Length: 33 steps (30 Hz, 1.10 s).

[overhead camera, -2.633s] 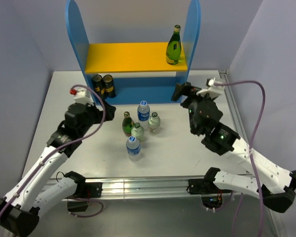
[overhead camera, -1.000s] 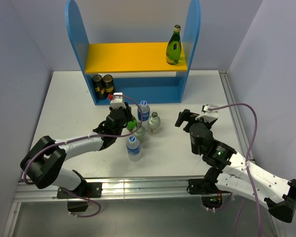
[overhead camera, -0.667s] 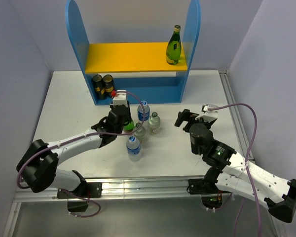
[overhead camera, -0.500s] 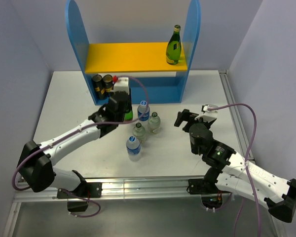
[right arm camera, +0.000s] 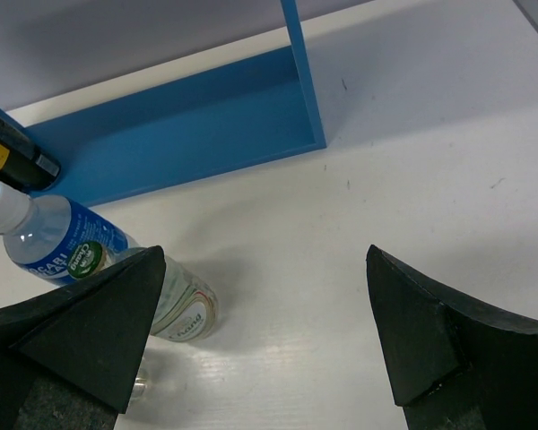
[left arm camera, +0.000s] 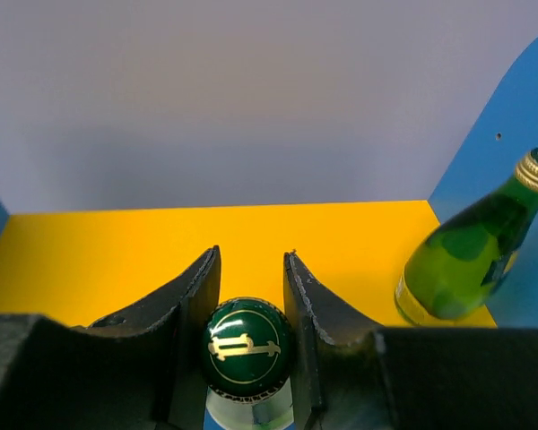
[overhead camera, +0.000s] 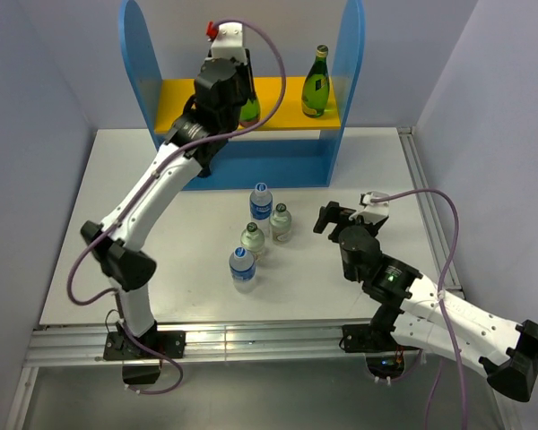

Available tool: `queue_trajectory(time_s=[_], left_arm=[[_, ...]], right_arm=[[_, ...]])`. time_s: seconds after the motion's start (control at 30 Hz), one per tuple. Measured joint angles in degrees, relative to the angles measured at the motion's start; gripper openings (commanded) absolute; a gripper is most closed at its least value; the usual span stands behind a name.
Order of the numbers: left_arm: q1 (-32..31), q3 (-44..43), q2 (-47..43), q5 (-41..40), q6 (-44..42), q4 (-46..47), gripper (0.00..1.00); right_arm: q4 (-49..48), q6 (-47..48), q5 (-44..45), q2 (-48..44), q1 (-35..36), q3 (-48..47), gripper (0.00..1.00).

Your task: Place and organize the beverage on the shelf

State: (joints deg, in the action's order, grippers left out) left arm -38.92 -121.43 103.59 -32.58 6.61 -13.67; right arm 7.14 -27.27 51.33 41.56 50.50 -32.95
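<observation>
The left wrist view shows the left gripper (left arm camera: pixel 251 269) clamped on a green bottle (left arm camera: pixel 247 348) by its cap, over the shelf's yellow board (left arm camera: pixel 99 251), with a second green bottle (left arm camera: pixel 466 260) standing to the right. The overhead view shows the right gripper (overhead camera: pixel 327 217) wide open near four bottles (overhead camera: pixel 251 240) on the table (overhead camera: pixel 117 197).

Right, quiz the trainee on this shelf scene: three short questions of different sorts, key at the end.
1. True or false: the right claw is holding a bottle.
2. What is the left claw shut on? A: a black can. B: a green bottle. C: nothing.
3. How many bottles stand on the table?
Key:
1. False; it hangs open and empty over the table.
2. B; it is held up at the yellow board, where another green bottle stands.
3. Four: two blue-label bottles and two short clear bottles.
</observation>
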Motion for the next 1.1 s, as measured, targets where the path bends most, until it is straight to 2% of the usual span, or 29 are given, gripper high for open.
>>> queue_trajectory(time_s=[0.1, 0.2, 0.6, 0.7, 0.73, 0.9, 0.93, 1.03, 1.1], left_arm=[[0.63, -9.03, 6.95, 1.95, -1.01, -2.60, 0.00], [0.79, -14.03, 11.87, 4.22, -1.42, -3.61, 0.00], [3.50, -19.50, 18.32, 13.55, 2.08, 0.17, 0.01], [3.98, -19.76, 19.37, 15.13, 2.95, 2.25, 0.16], [4.02, -19.76, 19.65, 15.63, 3.23, 2.84, 0.29], [3.87, -19.76, 20.13, 18.12, 4.04, 5.11, 0.56], [3.85, -19.76, 20.13, 18.38, 4.22, 5.99, 0.65], [3.78, -19.76, 20.06, 18.99, 4.83, 9.97, 0.71], [3.78, -19.76, 20.06, 19.28, 4.87, 11.17, 0.71]], right_arm=[[-0.44, -0.17, -0.02, 0.31, 0.00, 0.52, 1.00], [-0.79, -0.24, -0.07, 0.68, 0.00, 1.07, 1.00], [-1.66, -0.96, -1.38, 2.45, 0.00, 1.60, 1.00], [-1.68, -1.14, -1.51, 2.29, 0.00, 1.60, 1.00], [-1.68, -1.22, -1.53, 2.23, 0.00, 1.62, 1.00], [-1.70, -1.44, -1.53, 1.99, 0.00, 1.62, 1.00], [-1.70, -1.46, -1.53, 1.99, 0.00, 1.62, 1.00], [-1.73, -1.49, -1.55, 1.99, 0.00, 1.64, 1.00], [-1.77, -1.51, -1.53, 1.99, 0.00, 1.70, 1.00]])
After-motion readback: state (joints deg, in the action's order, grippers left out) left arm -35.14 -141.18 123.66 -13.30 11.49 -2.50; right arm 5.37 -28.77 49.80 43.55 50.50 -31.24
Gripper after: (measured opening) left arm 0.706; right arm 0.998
